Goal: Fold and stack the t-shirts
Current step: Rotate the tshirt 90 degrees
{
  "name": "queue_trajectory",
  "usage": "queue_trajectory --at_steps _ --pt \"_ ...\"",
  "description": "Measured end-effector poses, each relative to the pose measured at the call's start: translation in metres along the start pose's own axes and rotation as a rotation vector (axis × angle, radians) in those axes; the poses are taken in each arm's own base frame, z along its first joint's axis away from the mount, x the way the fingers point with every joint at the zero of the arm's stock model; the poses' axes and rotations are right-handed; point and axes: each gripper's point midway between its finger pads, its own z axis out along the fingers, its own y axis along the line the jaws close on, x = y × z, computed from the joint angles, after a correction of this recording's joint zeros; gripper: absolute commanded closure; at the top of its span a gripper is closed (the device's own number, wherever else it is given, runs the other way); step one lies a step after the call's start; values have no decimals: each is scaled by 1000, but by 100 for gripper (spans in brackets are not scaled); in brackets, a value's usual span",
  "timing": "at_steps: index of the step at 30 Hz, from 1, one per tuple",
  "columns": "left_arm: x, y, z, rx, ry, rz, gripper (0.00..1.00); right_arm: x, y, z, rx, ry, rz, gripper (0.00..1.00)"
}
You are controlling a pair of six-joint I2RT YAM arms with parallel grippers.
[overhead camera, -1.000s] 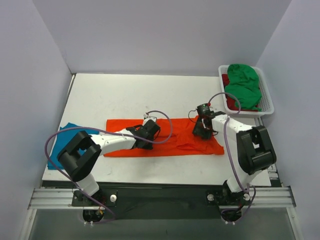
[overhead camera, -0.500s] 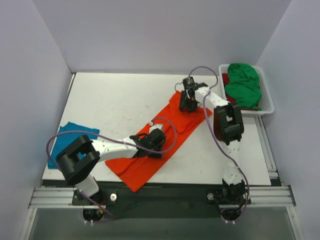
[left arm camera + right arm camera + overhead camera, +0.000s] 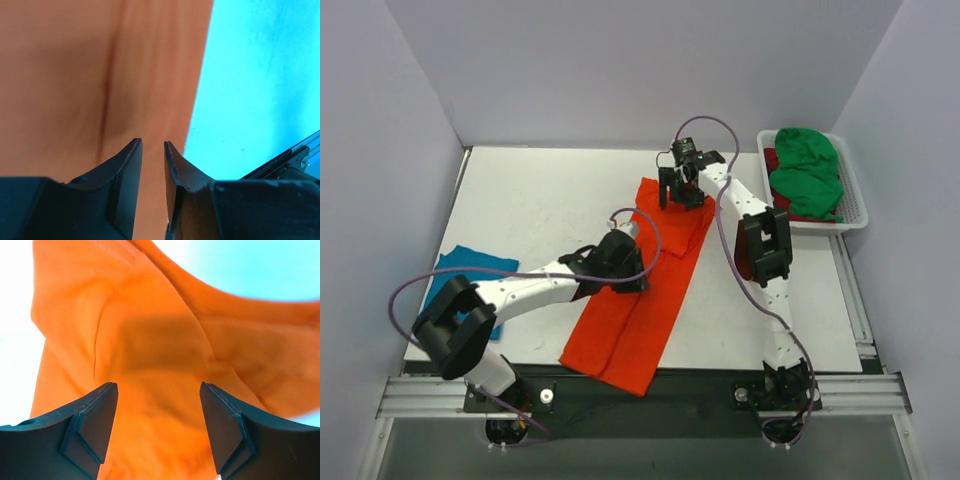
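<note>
The orange t-shirt (image 3: 632, 330) lies on the white table (image 3: 550, 200) as one long, thin strip. Its long way runs from the far side of the table down to the near edge. It leans a little, so the far end sits more to the right and the near end more to the left. The right gripper (image 3: 682, 193) is over the far end of the strip. In the right wrist view the right gripper (image 3: 159, 387) has its two fingers spread wide with nothing between them, and the orange cloth (image 3: 150, 330) is bunched and wrinkled under them. The left gripper (image 3: 628, 274) is over the middle of the strip's width, about halfway along. In the left wrist view the left gripper (image 3: 152, 145) has its fingers pulled almost together, with only a thin gap. The orange cloth (image 3: 75, 75) is right under them, but the pictures do not show if any cloth is pinched. The next fold likely goes across the short way, bringing one end over the other. The right arm is the near one for the far end. No gripper is by the near end, and the left arm is closer to it. A teal t-shirt (image 3: 470, 262) lies well apart at the left edge. A green t-shirt (image 3: 807, 165) and a dark red one (image 3: 772, 160) wait in the white basket (image 3: 860, 215).
</note>
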Motion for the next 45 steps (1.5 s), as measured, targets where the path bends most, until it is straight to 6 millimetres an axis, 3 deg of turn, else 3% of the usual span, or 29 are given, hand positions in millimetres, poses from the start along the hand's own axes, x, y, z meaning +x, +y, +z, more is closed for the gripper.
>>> queue_trajectory --at_steps 4,7,10,12,15,18,21,27,36,41,45 --pt "-2 26 -28 -24 -41 19 65 -2 -4 -44 18 -44 27 33" --pt "19 47 -39 -59 -22 51 65 6 -7 -85 30 -84 64 38" --pt "48 74 -43 -109 28 69 65 27 -7 -104 30 -96 98 44" --pt "65 90 -45 -140 60 75 65 49 -5 -100 32 -70 114 48" --pt "84 104 -48 -165 91 81 65 83 -6 -78 47 3 133 56" --pt "90 98 -46 -148 88 82 66 111 -6 -55 62 84 149 59" --pt "95 85 -38 -114 84 69 66 121 -10 -32 77 123 165 60" --pt "85 55 -14 -51 74 8 67 82 -11 -14 37 87 215 60" --pt "50 11 35 0 66 -61 64 -3 -22 18 -65 -29 254 49" --pt "39 5 36 15 64 -70 51 -14 -22 15 -99 -43 231 39" --pt "32 -3 15 39 45 -56 48 -16 -18 -2 -118 -44 214 37"
